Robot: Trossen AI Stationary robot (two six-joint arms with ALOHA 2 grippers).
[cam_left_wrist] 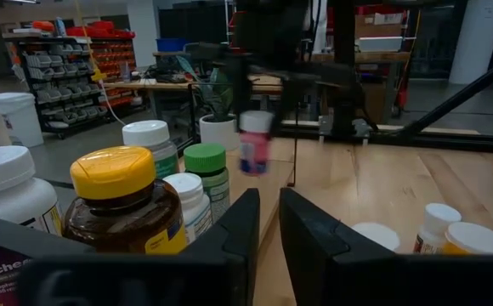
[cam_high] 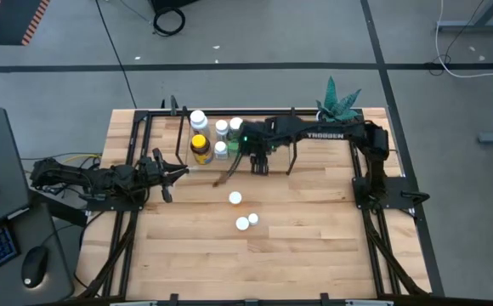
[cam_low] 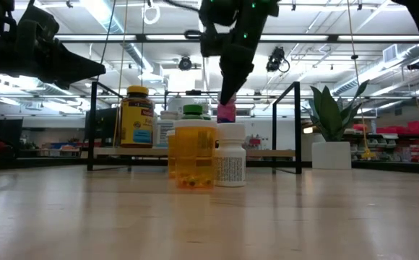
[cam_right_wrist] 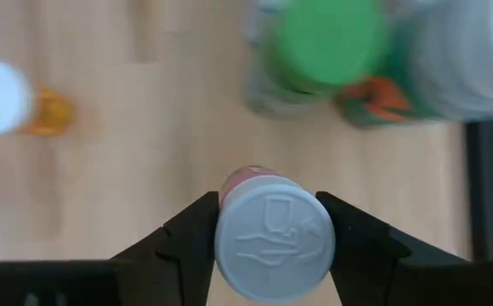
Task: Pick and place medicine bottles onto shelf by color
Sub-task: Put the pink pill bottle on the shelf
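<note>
My right gripper reaches in over the shelf and is shut on a small pink bottle with a pale cap. The bottle also shows in the low view and the left wrist view. On the shelf stand an amber bottle with a yellow cap, a green-capped bottle and several white-capped bottles. Three bottles stand loose on the table in front. My left gripper waits at the table's left by the shelf's end, empty, its fingers nearly together. My right gripper pinches the pink bottle by its cap between its two fingers, one on each side. The fingers come from above, pointing down. The bottle hangs upright below them, lifted clear of the shelf board, near the green-capped bottle.
A white pot with a green plant stands at the shelf's far right end. Thin black uprights frame the shelf. An orange bottle with a white cap and a white one stand close to the low camera.
</note>
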